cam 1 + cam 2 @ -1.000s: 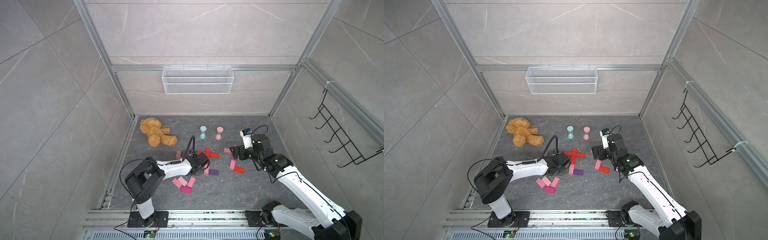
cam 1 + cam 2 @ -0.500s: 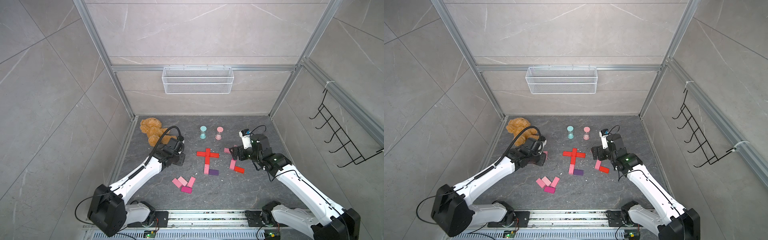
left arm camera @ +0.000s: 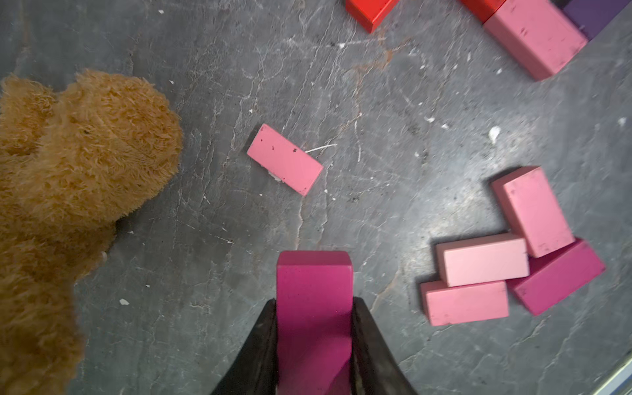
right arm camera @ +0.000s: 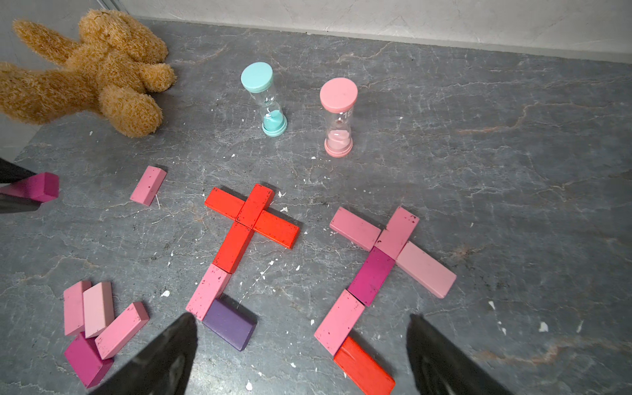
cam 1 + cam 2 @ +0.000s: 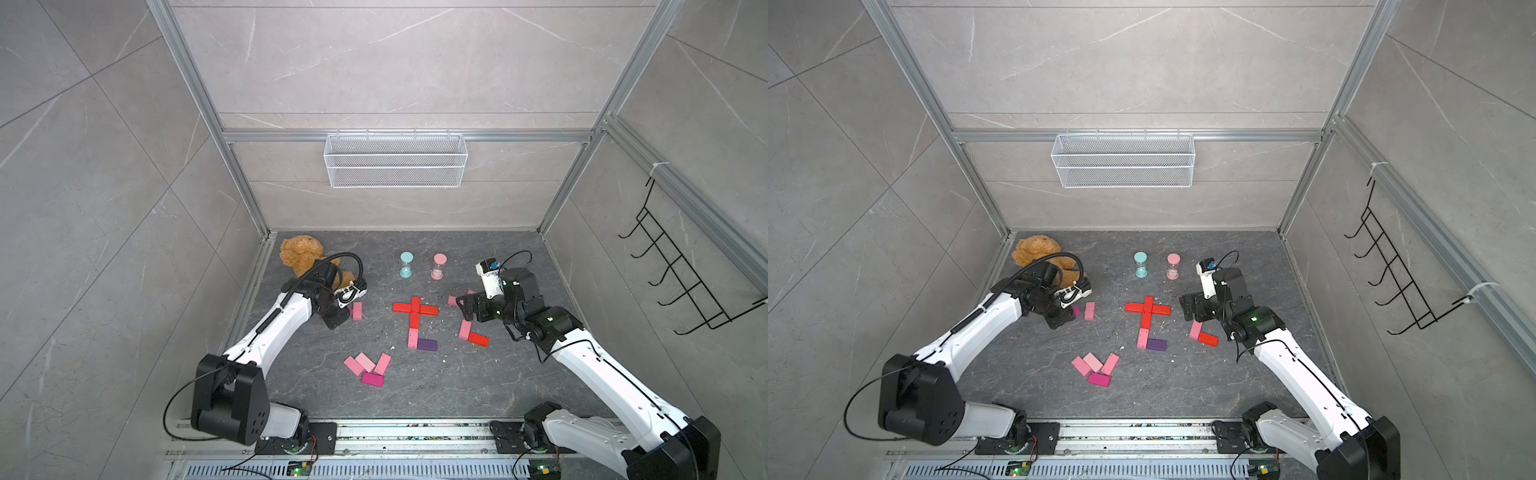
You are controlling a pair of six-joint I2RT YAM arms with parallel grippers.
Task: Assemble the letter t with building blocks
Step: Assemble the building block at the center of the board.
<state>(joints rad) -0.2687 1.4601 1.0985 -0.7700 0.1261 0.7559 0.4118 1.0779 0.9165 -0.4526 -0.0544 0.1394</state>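
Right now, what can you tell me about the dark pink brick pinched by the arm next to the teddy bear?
The magenta brick is a small flat rectangular block with rounded edges; it looks like matte painted wood. The left gripper is shut on it, a black finger pressed on each long side, one end sticking out forward. It touches no other brick; the teddy bear and a loose pink brick lie nearby, apart.

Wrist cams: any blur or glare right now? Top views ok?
Left wrist view: magenta block in the left gripper is soft near the lens, floor sharp with some sheen. Right wrist view: right gripper tips blurred, blocks crisp. Both top views: even light, faint shadows.
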